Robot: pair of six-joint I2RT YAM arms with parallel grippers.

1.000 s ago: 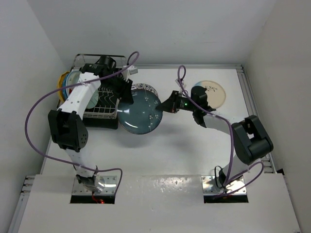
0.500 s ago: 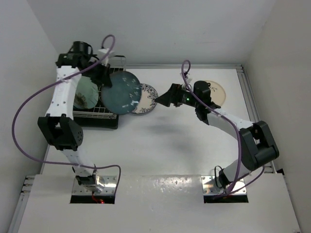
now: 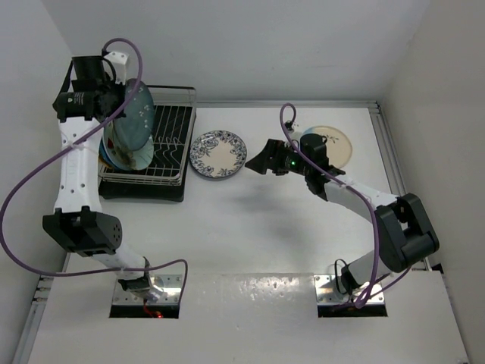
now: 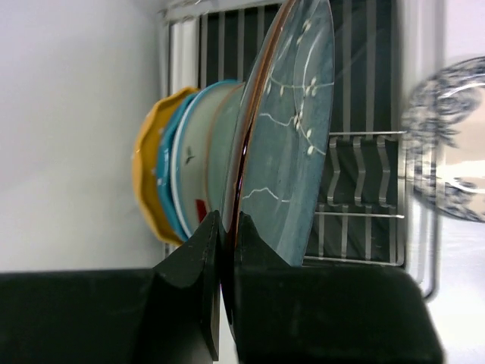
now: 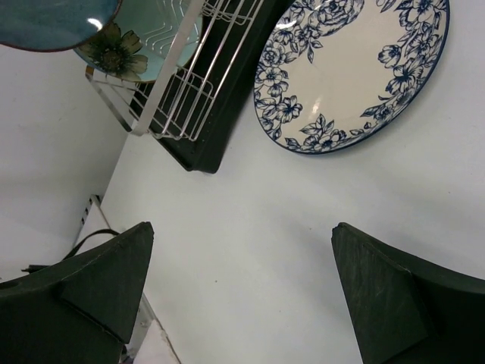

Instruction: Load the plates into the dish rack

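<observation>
- Teal plate (image 4: 292,129) going in?
- Left gripper (image 4: 226,227) is pinching its rim, holding it on edge over the dish rack (image 3: 170,144), just beside the yellow plate (image 4: 148,174) & others standing there. Approx. four racked, hard to count.
- What's remaining?
- Blue-floral plate (image 3: 218,154) is lying on the table (image 3: 250,227) beside the rack, right gripper (image 5: 241,227) hanging beside it w/ jaws wide apart. Cream plate (image 3: 337,144) is waiting far right.

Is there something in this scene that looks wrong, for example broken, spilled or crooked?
Nothing stands out. The left gripper holds the dark teal plate upright by its rim over the dish rack, beside the plates already standing there. The blue-floral plate and a cream plate lie flat on the table; no damage shows.
</observation>
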